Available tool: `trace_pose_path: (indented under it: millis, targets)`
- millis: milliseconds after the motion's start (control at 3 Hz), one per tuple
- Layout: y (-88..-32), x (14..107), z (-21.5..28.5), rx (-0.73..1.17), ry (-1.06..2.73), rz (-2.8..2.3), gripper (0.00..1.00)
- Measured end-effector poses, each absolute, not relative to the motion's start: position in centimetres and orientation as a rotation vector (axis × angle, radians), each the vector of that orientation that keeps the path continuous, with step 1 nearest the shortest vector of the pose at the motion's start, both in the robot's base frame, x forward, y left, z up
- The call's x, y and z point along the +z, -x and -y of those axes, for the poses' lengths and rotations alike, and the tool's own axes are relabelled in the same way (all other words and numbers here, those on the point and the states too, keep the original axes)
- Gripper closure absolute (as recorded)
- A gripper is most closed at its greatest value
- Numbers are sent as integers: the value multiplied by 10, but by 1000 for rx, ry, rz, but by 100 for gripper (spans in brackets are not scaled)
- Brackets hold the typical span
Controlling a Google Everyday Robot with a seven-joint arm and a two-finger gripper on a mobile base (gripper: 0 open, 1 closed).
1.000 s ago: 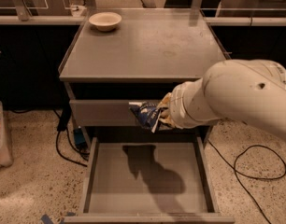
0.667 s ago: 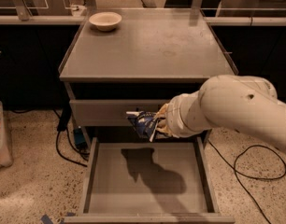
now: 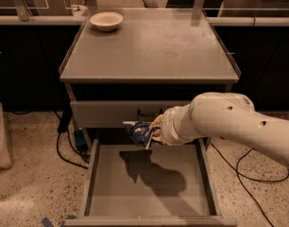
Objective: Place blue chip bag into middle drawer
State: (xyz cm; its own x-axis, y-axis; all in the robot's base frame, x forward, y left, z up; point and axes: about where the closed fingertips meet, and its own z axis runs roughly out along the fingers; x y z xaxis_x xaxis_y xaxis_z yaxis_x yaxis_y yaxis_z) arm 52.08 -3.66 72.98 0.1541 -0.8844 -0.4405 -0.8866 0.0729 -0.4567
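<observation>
Surroundings: I see one cream bowl (image 3: pixel 106 21) at the back-left corner of the tabletop (image 3: pixel 182 51), well apart from everything else.
Below the front edge: one closed grey drawer front (image 3: pixel 102 113) with one small black handle (image 3: pixel 147 112), directly under the tabletop's front edge.
Floor, left: a dark cable (image 3: pixel 64 152) runs down by the front-left corner; a pale bin (image 3: pixel 0 136) sits at the frame's left side.
Floor, right: a second dark cable (image 3: pixel 243 174) loops on the speckled floor past the front-right corner.
In the way: the white arm (image 3: pixel 229 122) comes in from the right and crosses the right part of the drawer front; its bulk covers the right back corner of the drawer opening.
Counts: one bowl, one bag, one open drawer, one closed front, one arm, two cables.
middle drawer (image 3: pixel 90 174): pulled out fully towards me, below the closed front; the shadow of arm and bag falls on its flat floor.
blue chip bag (image 3: pixel 139 132): in the air, just below the black handle, over the back edge of the open drawer, not touching its floor.
tool (image 3: pixel 151 135): at the arm's left end, mostly hidden behind the bag; closed on the bag.
Bag versus tool: the bag sticks out to the left of the tool, its pale end pointing towards the front-left corner.
</observation>
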Motion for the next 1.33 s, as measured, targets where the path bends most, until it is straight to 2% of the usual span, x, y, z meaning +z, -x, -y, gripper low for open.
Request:
trace_pose_path:
  millis: [667,1333]
  targets:
    - [-496,671,34,82,1703,-1723,100]
    - [-504,590,34,119,1656,-1712,100]
